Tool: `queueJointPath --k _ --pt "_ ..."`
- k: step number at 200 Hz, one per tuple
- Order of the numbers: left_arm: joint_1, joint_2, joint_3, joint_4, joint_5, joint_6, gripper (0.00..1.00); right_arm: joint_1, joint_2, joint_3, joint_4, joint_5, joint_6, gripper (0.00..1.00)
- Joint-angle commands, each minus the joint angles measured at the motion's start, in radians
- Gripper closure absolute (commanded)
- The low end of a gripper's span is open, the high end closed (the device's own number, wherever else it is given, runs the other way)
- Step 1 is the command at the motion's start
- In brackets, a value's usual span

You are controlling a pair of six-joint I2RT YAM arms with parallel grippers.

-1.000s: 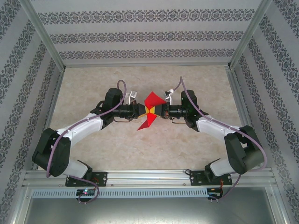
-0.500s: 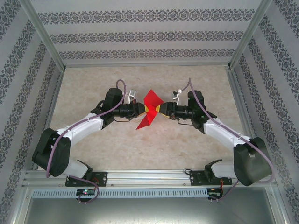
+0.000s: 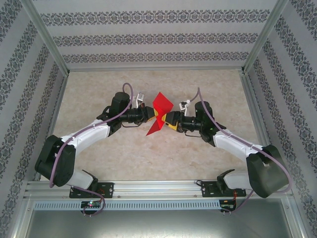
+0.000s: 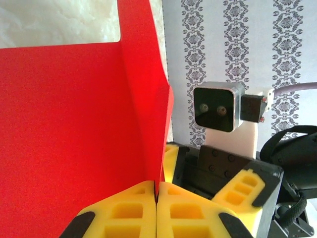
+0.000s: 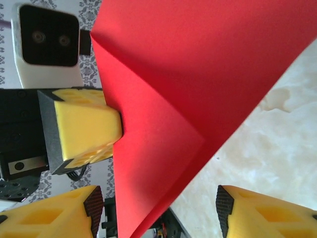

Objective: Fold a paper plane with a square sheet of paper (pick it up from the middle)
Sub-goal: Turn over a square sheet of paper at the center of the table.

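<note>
Paper (image 3: 162, 105) stays in left end effector (image 3: 152, 116); right end effector (image 3: 166, 121) now open.

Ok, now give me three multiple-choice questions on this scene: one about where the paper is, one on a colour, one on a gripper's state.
1. Where is the red paper?
A lying flat on the table
B held up between the two arms
C at the table's far edge
2. What colour are the gripper fingers?
A blue
B yellow
C white
3. How is the right gripper?
A open
B shut on the paper
C shut on nothing
Answers: 1 B, the left gripper pinches it; 2 B, yellow in both wrist views; 3 A, its fingers stand apart either side of the paper.
</note>
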Motion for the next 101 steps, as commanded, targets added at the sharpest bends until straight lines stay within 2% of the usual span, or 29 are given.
queueJointPath --k 1,33,101 --pt "-0.007 0.007 0.009 0.092 -0.006 -0.034 0.92 0.033 0.035 0.020 0.072 0.023 0.048 0.38" --pt "-0.007 0.004 0.002 0.068 -0.008 -0.014 0.91 0.054 0.050 0.020 0.137 0.024 0.091 0.46" --pt "-0.007 0.009 -0.021 0.064 -0.012 0.006 0.89 0.043 0.032 0.012 0.122 0.022 0.093 0.68"
